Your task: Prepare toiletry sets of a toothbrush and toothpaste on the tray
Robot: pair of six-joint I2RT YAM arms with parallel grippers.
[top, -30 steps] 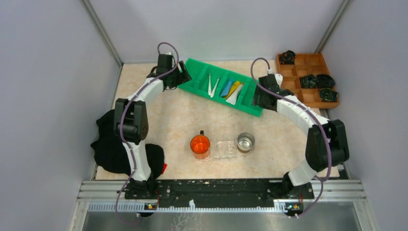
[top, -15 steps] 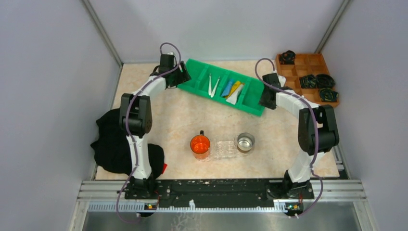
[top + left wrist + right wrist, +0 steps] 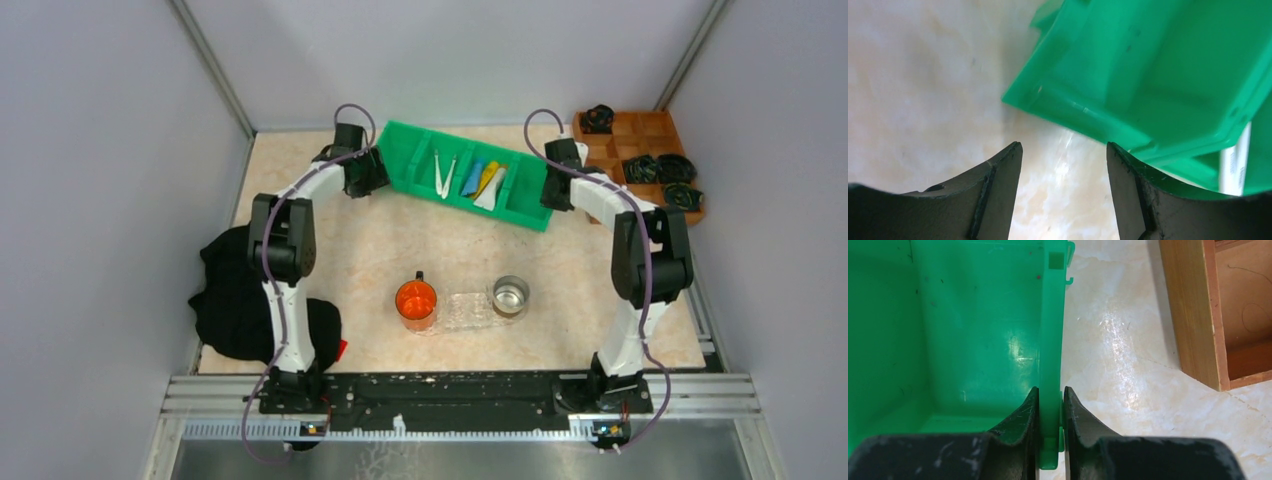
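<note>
The right fingers (image 3: 1018,427) are pinched shut on the end wall of the green bin (image 3: 973,340), one finger inside the empty end compartment and the other outside it. Just beyond that outer finger lies bare marbled surface (image 3: 1118,355), and then the wall of the wooden compartmented box (image 3: 1193,315).

The left fingers (image 3: 998,180) stand apart with nothing between them. They are over the surface at the bin's opposite end, whose corner shows just beyond the tips. Whether they touch the bin cannot be told.

From above, the bin sits at the back of the surface between the two arms. Two white toothbrushes (image 3: 442,175) lie in one of its middle compartments, forming a narrow V. In the next compartment toward the right arm lie the blue toothpaste tube (image 3: 472,178), the yellow toothpaste tube (image 3: 486,180) and the white toothpaste tube (image 3: 492,192), side by side.

The clear tray (image 3: 468,308) lies well nearer the arm bases, between an orange cup (image 3: 416,300) and a metal cup (image 3: 510,295). A black cloth (image 3: 235,300) is heaped by the left arm's base.
</note>
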